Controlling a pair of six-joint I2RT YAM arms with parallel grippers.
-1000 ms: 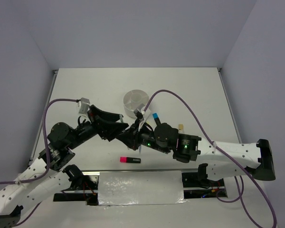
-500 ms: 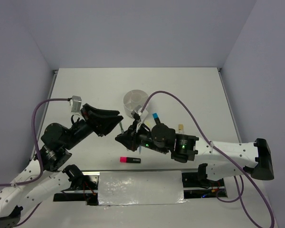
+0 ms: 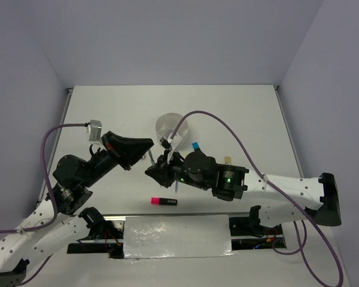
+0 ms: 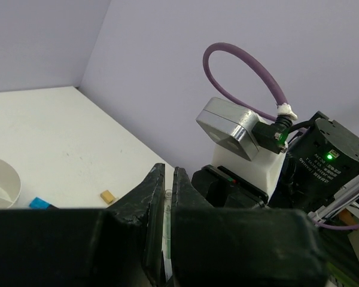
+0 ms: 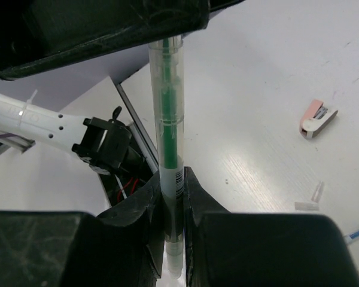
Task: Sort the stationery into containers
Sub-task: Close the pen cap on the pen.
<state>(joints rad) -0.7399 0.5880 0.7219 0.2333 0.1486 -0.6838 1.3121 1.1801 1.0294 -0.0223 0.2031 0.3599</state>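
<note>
handover | left end effector [image 4: 167,182] shut empty, right end effector [image 5: 172,182] pinching thin clear green-ink pen [image 5: 167,113]; pen midair near round white divided cup [image 3: 167,127] | risk: early release drops pen onto tabletop [image 3: 239,113]

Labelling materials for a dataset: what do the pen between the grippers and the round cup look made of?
The pen: clear glossy plastic barrel, the green ink tube shows through. The cup: probably white plastic, smooth walls; too small to be sure.
</note>
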